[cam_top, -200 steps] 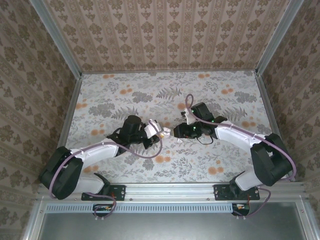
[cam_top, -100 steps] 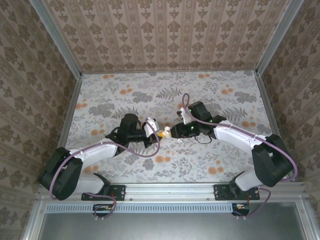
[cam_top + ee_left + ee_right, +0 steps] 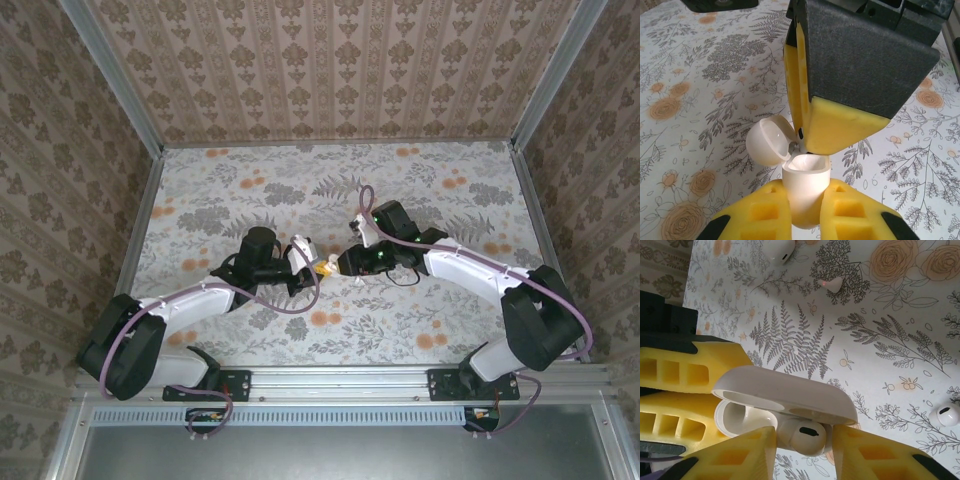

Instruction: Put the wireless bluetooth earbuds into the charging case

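Hovered nose to nose above the middle of the floral-patterned table.

Clamped the small glossy white rounded plastic charging case upright in the left gripper, yellow fingers pressed tight on its lower body, hinged lid swung open to one side, pale cavity facing up. Was closing on a tiny white short-stemmed plastic earbud with the yellow fingertips of the right gripper, poised right at the case's mouth, seemingly just touching the rim, though hard to tell from these angles. Noted two more loose white earbuds on the tabletop, one nearer, another farther off, both apart from the case.
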Robot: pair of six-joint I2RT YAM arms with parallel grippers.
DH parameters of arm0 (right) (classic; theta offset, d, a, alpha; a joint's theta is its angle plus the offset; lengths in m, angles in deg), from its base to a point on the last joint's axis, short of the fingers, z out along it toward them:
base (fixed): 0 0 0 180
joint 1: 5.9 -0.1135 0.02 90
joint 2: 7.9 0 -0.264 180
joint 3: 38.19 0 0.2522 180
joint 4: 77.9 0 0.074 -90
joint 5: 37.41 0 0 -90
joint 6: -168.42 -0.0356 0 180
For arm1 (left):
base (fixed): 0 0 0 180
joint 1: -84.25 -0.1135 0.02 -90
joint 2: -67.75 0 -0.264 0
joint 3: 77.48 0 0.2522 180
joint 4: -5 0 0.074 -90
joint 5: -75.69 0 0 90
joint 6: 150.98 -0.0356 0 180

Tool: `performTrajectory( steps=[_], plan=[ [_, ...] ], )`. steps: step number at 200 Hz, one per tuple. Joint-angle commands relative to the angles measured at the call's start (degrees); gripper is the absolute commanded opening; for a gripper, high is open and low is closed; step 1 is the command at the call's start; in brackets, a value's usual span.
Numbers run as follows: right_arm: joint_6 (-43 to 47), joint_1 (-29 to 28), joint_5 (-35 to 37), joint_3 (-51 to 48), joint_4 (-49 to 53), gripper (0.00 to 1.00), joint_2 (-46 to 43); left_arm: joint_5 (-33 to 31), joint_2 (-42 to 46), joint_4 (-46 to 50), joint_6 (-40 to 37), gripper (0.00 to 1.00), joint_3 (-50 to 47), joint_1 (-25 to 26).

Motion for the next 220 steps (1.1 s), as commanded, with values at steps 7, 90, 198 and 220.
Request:
performTrajectory(
  steps=[7,90,198,220],
  plan=[
    [0.2,-0.8,0.8,2.0,0.6,0.29,0.7,3.4,0.3,-2.0,0.9,0.0,1.1,0.3],
    [1.0,-0.7,6.3,1.8,5.0,0.19,-5.0,1.9,0.6,-3.2,0.7,0.0,-0.7,0.2],
    [-0.2,-1.1,5.7,2.6,5.8,0.18,-10.5,2.0,1.4,-5.4,1.5,0.0,-1.4,0.2],
    [-0.9,-1.5,5.1,2.7,4.9,0.18,-10.9,2.6,1.5,-6.7,1.9,0.0,-1.8,0.2]
  ],
)
